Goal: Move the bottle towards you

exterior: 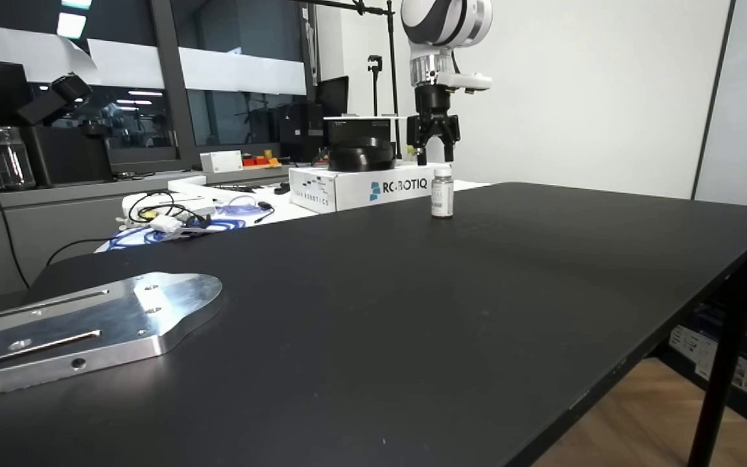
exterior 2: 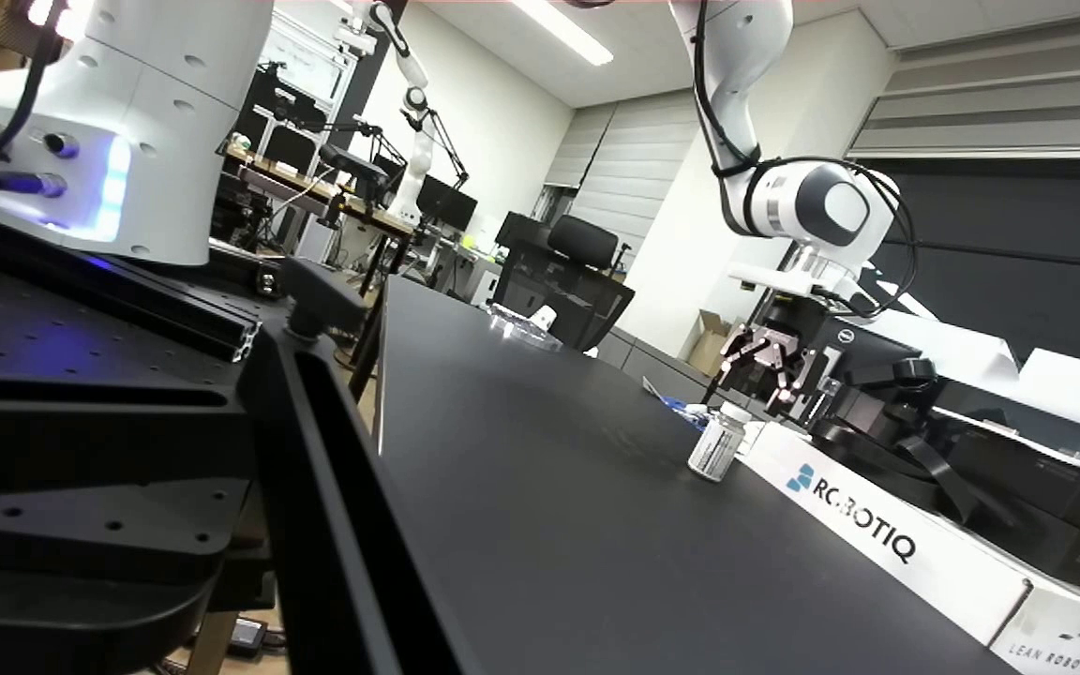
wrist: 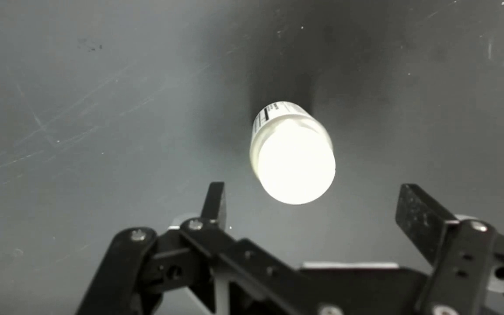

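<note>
The bottle [exterior: 442,193] is small and white with a white cap and dark label print. It stands upright on the black table, and also shows in an exterior view [exterior 2: 717,444]. My gripper [exterior: 435,159] is open and points down, with its fingertips a little above the cap; it also shows in an exterior view [exterior 2: 744,397]. In the wrist view the bottle [wrist: 295,162] is seen from above, its cap overexposed. It lies slightly ahead of the open gripper [wrist: 312,192], between the fingers' lines and touching neither. The gripper is empty.
A long white printed box [exterior: 383,188] stands beside the table's [exterior: 373,337] far edge near the bottle, with black parts on it. A metal plate [exterior: 88,324] lies on the table. Blue cables [exterior: 172,227] and white parts lie beyond the edge.
</note>
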Motion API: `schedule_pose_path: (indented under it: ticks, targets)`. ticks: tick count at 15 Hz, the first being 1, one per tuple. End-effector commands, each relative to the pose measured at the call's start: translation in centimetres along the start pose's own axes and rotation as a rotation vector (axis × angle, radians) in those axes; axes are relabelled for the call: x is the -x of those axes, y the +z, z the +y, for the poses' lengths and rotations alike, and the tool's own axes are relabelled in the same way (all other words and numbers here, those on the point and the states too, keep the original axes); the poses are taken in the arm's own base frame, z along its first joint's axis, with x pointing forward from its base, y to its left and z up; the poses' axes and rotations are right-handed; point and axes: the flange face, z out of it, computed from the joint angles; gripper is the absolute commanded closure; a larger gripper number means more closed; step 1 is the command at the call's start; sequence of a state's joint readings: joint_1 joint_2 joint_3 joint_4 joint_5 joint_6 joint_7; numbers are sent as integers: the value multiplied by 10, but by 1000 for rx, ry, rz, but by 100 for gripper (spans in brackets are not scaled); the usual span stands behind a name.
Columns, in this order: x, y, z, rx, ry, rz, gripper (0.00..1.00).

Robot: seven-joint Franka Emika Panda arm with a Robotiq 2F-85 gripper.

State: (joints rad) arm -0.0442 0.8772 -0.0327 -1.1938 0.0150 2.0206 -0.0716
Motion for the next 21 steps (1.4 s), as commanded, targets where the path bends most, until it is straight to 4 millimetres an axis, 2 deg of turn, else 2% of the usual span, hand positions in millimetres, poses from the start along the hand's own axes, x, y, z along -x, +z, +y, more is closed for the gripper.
schedule_pose_path:
  ticks: [1,11,12,21]
  targets:
    - [-10,-3,-5,-17,32,-9,0]
    - [-5,8,-3,-11,60,-32,0]
    - [-4,9,-5,-11,13,-18,0]
    - [-3,16,-3,3,3,-25,0]
